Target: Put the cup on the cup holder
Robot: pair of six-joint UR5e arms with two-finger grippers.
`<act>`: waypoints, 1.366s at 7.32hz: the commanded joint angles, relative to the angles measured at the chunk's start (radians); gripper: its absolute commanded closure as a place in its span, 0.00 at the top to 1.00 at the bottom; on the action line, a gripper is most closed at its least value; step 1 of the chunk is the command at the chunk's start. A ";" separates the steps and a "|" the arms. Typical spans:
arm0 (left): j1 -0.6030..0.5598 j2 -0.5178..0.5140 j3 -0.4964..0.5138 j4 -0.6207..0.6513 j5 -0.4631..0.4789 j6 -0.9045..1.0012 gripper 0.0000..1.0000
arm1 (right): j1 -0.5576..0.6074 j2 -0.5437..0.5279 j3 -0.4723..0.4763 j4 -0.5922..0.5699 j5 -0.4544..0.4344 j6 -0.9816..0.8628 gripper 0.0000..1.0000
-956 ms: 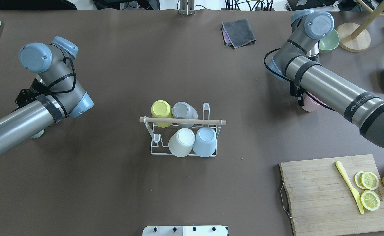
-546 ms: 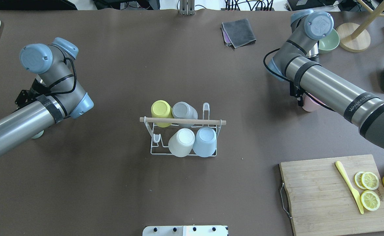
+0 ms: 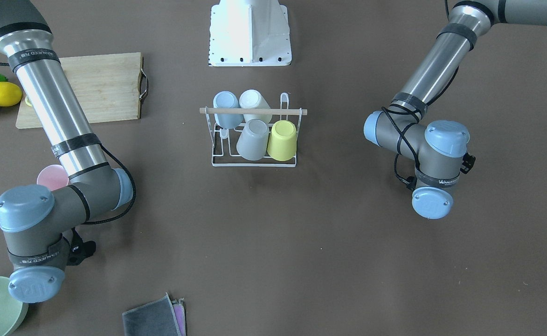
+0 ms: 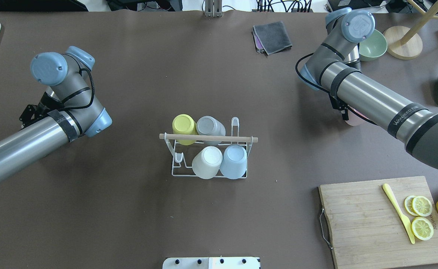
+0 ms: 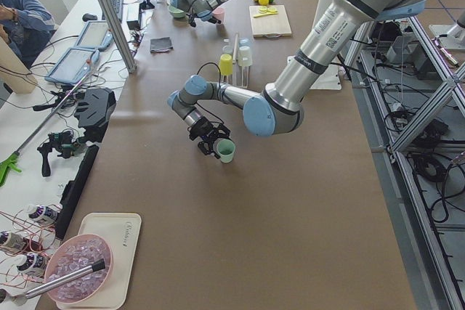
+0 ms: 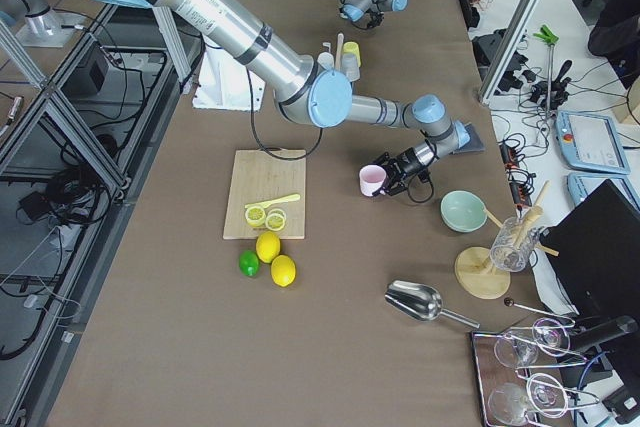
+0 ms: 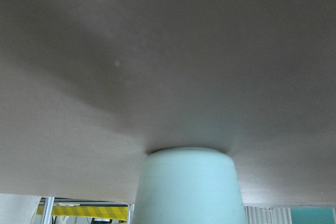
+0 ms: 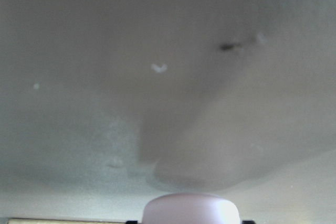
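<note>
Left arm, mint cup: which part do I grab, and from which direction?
Take the mint cup by its side wall just below the rim, coming in level from the side away from the robot, where the left claw sits. It stands upright, mouth up, and narrows toward its base, so a side hold probably won't let it drop.

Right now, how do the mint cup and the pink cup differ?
The mint cup is pale green, the pink cup pale pink. The mint cup is at the left gripper, the pink cup at the right gripper. Both are off the holder.
</note>
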 commanded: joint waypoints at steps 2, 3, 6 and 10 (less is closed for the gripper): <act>0.008 -0.001 0.008 0.001 0.036 -0.003 0.97 | 0.020 0.048 0.024 -0.085 -0.050 -0.080 0.00; 0.010 -0.001 0.010 0.001 0.036 -0.003 0.97 | 0.034 0.048 0.088 -0.129 -0.061 -0.084 0.00; 0.010 -0.001 0.016 0.001 0.036 -0.001 0.96 | 0.099 0.031 0.212 -0.168 -0.061 -0.084 0.00; 0.013 -0.002 0.017 0.001 0.036 0.001 0.56 | 0.135 -0.057 0.499 -0.147 -0.051 -0.048 0.00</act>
